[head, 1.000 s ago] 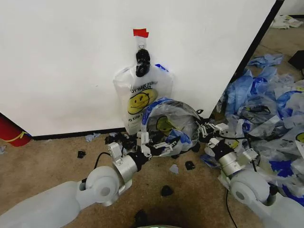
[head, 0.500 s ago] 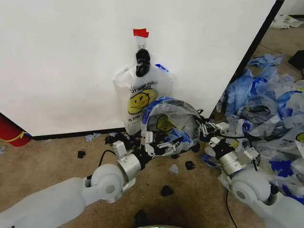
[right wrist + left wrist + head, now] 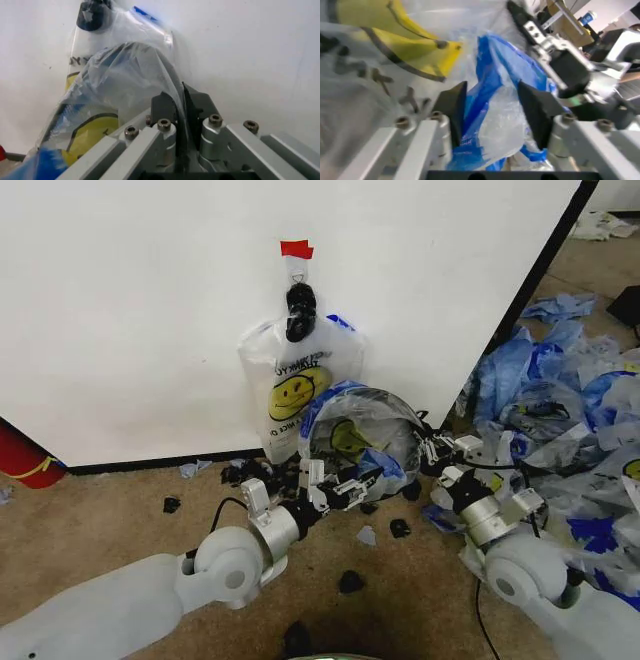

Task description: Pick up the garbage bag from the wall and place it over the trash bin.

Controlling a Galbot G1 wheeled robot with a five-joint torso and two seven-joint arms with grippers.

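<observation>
Garbage bag stretched over trash bin at wall base, right gripper pinching film, left gripper closing around blue edge; thin plastic could tear or slip.

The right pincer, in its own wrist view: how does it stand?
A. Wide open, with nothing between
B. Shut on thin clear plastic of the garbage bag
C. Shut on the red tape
B: the right pincer stands nearly closed, with the garbage bag film pinched between.
</observation>
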